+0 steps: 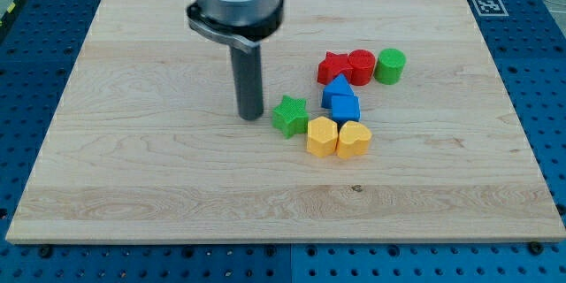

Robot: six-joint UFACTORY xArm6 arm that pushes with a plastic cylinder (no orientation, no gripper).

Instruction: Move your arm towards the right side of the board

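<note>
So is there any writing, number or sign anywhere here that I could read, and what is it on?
No words, numbers or brand names can be read in this view.
The only sign is a black-and-white square marker on the blue table surface, at the view's top right corner; it is a pattern, not text.
The coloured blocks, such as the green star just right of my tip, carry no labels.

The arm [235, 0] is cut off by the view's top edge.
</note>
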